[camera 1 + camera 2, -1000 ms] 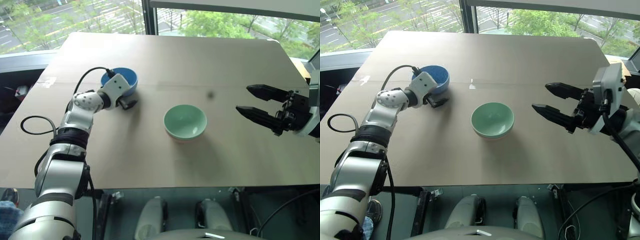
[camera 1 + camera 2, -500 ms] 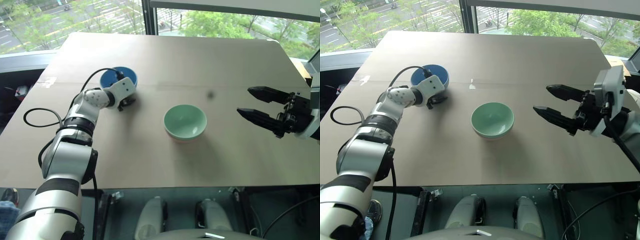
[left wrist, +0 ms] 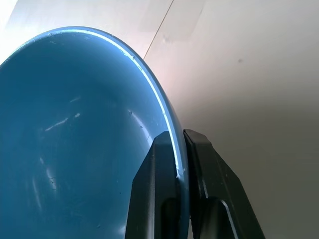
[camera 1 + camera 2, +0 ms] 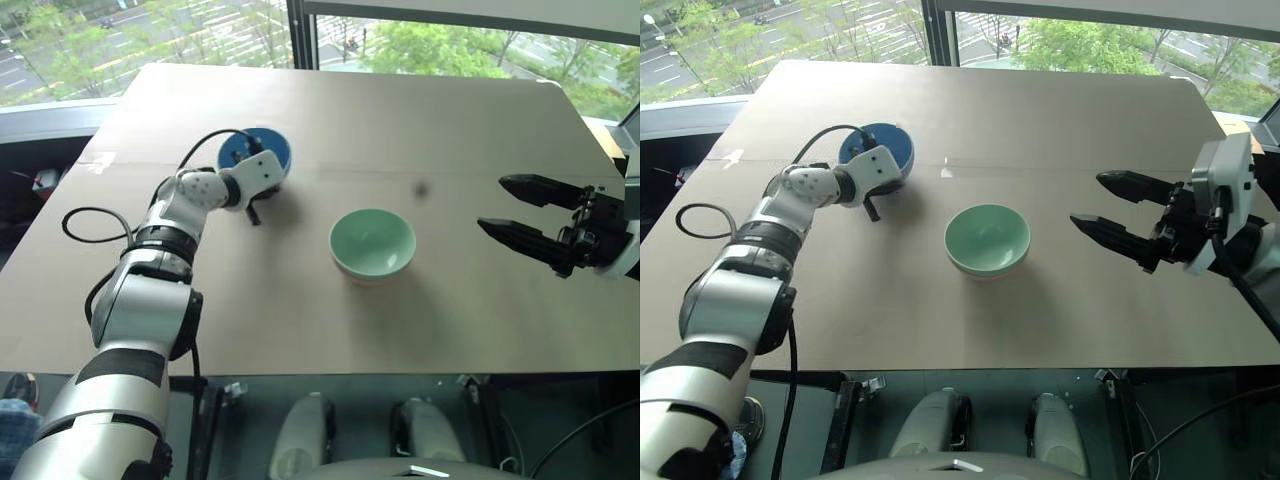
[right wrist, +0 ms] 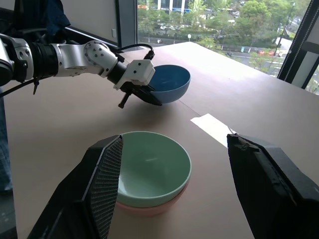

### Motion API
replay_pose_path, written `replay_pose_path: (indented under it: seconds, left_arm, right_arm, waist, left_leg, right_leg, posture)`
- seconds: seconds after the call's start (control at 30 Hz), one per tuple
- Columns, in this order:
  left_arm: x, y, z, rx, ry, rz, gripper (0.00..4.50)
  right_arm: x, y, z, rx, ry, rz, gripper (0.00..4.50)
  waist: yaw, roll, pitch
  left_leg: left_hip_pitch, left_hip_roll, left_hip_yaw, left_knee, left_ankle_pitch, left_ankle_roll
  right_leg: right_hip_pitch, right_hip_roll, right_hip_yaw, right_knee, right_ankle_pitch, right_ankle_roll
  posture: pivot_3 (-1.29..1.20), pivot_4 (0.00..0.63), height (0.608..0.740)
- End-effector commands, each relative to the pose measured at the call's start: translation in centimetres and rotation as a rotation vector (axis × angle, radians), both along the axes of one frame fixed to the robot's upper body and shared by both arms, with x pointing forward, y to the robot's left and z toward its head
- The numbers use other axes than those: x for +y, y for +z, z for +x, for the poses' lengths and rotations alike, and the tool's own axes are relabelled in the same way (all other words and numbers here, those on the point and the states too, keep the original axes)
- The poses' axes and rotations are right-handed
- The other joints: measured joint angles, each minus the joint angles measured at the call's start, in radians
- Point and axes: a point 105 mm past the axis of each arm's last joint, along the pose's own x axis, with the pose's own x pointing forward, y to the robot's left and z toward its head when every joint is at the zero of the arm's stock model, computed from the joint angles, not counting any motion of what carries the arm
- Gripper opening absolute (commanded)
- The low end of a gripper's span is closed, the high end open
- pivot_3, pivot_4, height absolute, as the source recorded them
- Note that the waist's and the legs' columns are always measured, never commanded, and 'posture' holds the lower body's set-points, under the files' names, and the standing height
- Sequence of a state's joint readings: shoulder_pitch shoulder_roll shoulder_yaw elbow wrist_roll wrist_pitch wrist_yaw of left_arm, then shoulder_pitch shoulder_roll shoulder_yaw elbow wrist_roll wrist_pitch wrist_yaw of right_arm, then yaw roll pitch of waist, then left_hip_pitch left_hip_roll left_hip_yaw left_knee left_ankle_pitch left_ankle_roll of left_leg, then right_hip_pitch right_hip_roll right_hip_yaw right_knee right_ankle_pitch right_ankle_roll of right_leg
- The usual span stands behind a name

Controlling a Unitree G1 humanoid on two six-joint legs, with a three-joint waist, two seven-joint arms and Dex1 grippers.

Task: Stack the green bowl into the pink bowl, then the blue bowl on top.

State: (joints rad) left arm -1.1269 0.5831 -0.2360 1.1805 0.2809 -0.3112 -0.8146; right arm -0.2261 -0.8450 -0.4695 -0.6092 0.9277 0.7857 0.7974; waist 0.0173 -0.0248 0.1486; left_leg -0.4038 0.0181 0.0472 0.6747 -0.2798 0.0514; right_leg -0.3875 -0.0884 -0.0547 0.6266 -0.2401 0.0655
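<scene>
Left eye view: the left gripper (image 4: 262, 200) pinches the near rim of the blue bowl (image 4: 262, 150), which sits on the far left part of the table (image 4: 400, 110). The green bowl (image 4: 372, 241) rests inside the pink bowl (image 4: 362, 277) near the table's middle, with bare tabletop on every side and well clear of all edges.

Right eye view: the right gripper (image 4: 1118, 212) hovers to the right of the stack, fingers spread, holding nothing.

Left wrist view: both fingers (image 3: 158, 194) are pressed together on the blue rim.

Right wrist view: the blue bowl seems tilted, possibly lifted off the table. No writing can be read anywhere.
</scene>
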Motion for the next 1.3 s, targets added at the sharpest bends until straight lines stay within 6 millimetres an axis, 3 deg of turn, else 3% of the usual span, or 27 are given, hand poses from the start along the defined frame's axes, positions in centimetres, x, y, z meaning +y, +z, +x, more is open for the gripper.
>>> replay_pose_path:
  seconds: [0.03,0.2,0.3,0.57,0.8,1.03,1.2,1.3]
  left_arm:
    - [-4.7,4.9,-0.8,-0.107,-0.246,-0.057,0.01]
    - [-9.3,7.0,-5.4,-0.136,-0.594,-0.049,0.01]
    - [-10.6,7.2,-8.3,-0.125,-0.743,-0.029,0.01]
    - [-10.4,5.3,-13.9,0.014,-0.949,0.100,0.01]
    - [-9.7,4.1,-16.4,0.107,-1.021,0.086,0.01]
    - [-9.7,4.2,-16.1,0.093,-1.013,0.059,0.01]
    - [-9.7,4.2,-15.5,0.071,-0.997,0.067,1.85]
    - [-9.8,4.5,-15.0,0.042,-0.955,0.019,2.73]
  right_arm:
    - [0.0,0.7,-0.3,-0.036,0.008,-0.006,3.51]
    - [0.2,0.6,-0.1,-0.027,0.022,-0.012,3.51]
    - [0.4,0.6,0.0,-0.025,0.031,-0.013,3.51]
    - [0.6,0.5,0.3,-0.021,0.047,-0.013,3.51]
    - [0.8,0.3,0.2,-0.015,0.057,-0.026,3.51]
    - [0.6,0.1,0.2,-0.009,0.055,-0.035,3.51]
    - [0.8,0.0,0.1,-0.005,0.059,-0.035,3.51]
    - [0.8,0.0,0.1,-0.005,0.060,-0.036,3.51]
  waist:
    - [0.000,0.000,0.000]
    - [-0.005,0.001,0.000]
    - [-0.009,0.001,0.000]
    - [0.002,0.001,-0.001]
    - [-0.001,0.002,-0.001]
    - [0.000,0.002,-0.001]
    - [0.000,0.002,-0.001]
    - [0.000,0.002,-0.001]
  left_leg:
    - [0.000,0.000,0.000,0.000,0.000,0.000]
    - [-0.010,0.002,-0.002,0.006,0.000,0.001]
    - [-0.010,0.002,-0.001,0.007,0.000,0.001]
    - [-0.009,0.004,-0.002,0.011,-0.001,0.001]
    - [-0.010,0.003,-0.002,0.012,-0.002,0.003]
    - [-0.009,0.003,-0.002,0.012,-0.002,0.003]
    - [-0.009,0.003,-0.002,0.012,-0.002,0.003]
    - [-0.009,0.003,-0.002,0.012,-0.002,0.004]
  right_leg:
    - [0.000,0.000,0.000,0.000,0.000,0.000]
    - [-0.008,0.000,-0.001,0.001,0.001,0.001]
    - [-0.008,0.000,-0.001,0.002,0.001,0.001]
    - [-0.006,0.001,0.000,0.001,0.001,0.001]
    - [-0.006,0.001,0.001,0.001,0.001,0.002]
    - [-0.006,0.001,0.001,0.000,0.001,0.002]
    - [-0.006,0.001,0.001,0.000,0.001,0.002]
    - [-0.006,0.001,0.001,0.000,0.001,0.002]
  posture:
    - [0.00,0.150,0.740]
    - [0.00,0.150,0.740]
    - [0.00,0.150,0.740]
    - [0.00,0.150,0.740]
    - [0.00,0.150,0.740]
    - [0.00,0.150,0.740]
    - [0.00,0.150,0.740]
    - [0.00,0.150,0.740]
